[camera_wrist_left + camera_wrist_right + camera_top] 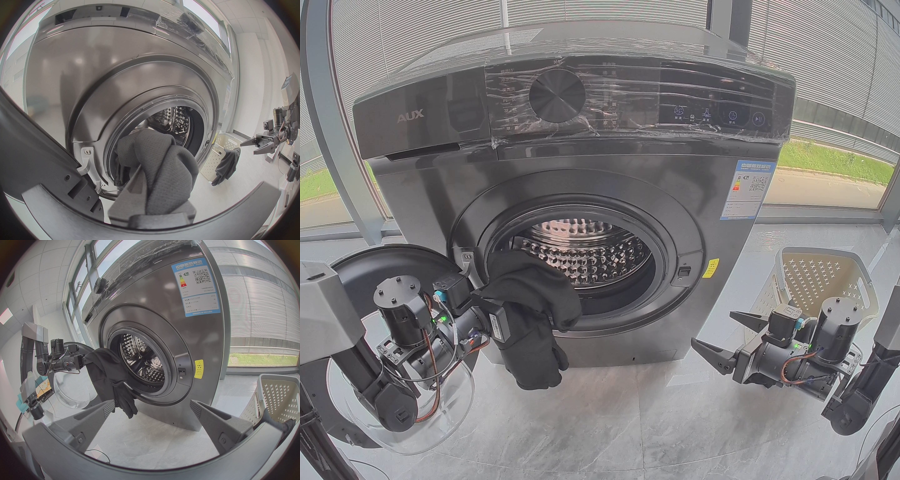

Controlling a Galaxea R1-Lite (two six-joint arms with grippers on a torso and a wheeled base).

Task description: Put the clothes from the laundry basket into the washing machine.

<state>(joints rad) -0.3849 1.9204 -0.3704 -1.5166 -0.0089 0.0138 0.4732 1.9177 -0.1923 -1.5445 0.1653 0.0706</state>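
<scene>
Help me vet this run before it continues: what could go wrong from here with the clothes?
1. Most of the black garment in the left gripper hangs outside the drum, draped over the opening's rim. Released now, it would likely slip to the floor.
2. Fabric lying across that rim could be trapped when the door is shut.
3. A second dark garment hangs over the edge of the laundry basket and might slide off before the open right gripper takes it.

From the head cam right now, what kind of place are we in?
Probably a test or demo laundry corner, not a home: a front-load washing machine with wrap on its control panel, a laundry basket on tiled floor, and tall glass walls facing grass.
</scene>
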